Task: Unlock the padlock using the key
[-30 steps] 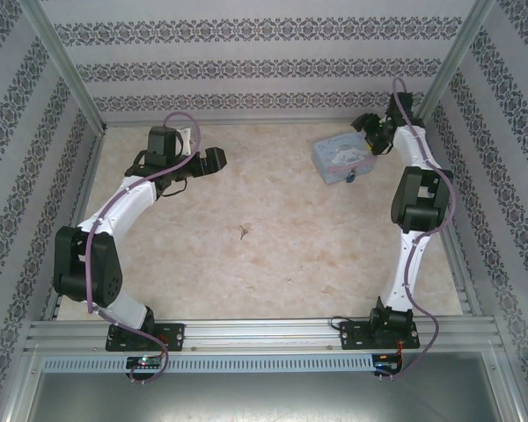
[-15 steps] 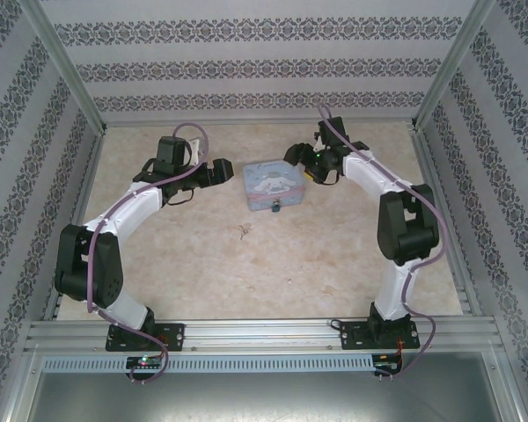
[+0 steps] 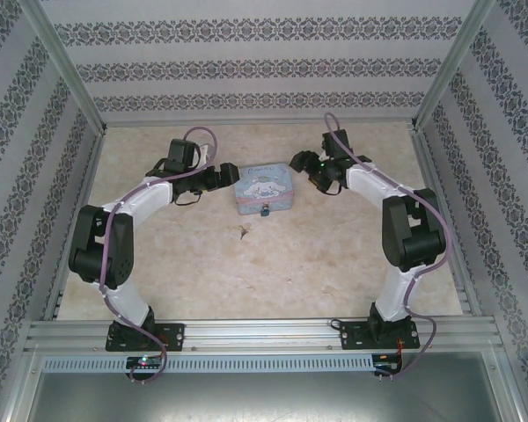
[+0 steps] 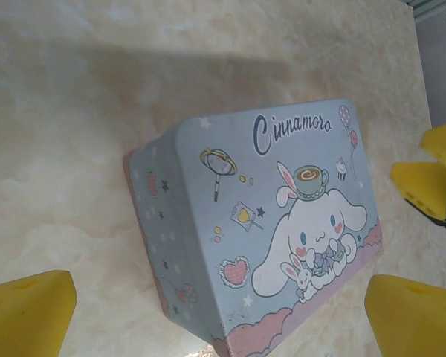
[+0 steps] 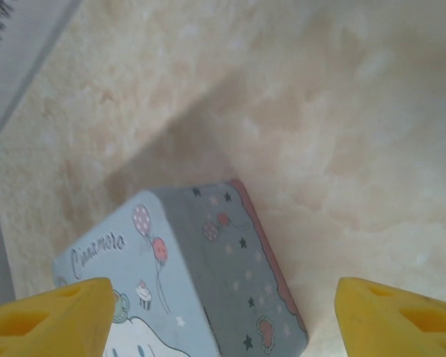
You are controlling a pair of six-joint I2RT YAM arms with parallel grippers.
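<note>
Centrally, toward 12 o'clock on the pale marbled table (image 3: 334,255), a pale blue rectangular tin box printed with a white cartoon rabbit (image 3: 264,185) is lying flat. Its long axis is running roughly from 9 to 3 o'clock.

A tiny blue padlock with a thin silvery shackle (image 3: 266,211) is hanging at the tin's 6 o'clock side, facing the arm bases. It is too small to tell which way it is lying.

The left gripper (image 3: 223,176) is sitting just beside the tin at 9 o'clock. Its yellow fingertips (image 4: 26,312) are standing wide apart and holding nothing. The right gripper (image 3: 296,161) is hovering near the tin's corner at 2 o'clock, jaws also spread wide and empty.

From the left jaws the padlock is lying toward 4 o'clock; from the right jaws, toward 7 o'clock. Both are about equally close, and both are pointing at the tin's ends rather than at the lock side.

A thin dark item (image 3: 244,232), possibly the key, is lying on the table at 7 o'clock from the padlock, apart from both grippers, and the left arm is looking like the nearer one. Any next reach will probably need to swing toward 6 o'clock.
</note>
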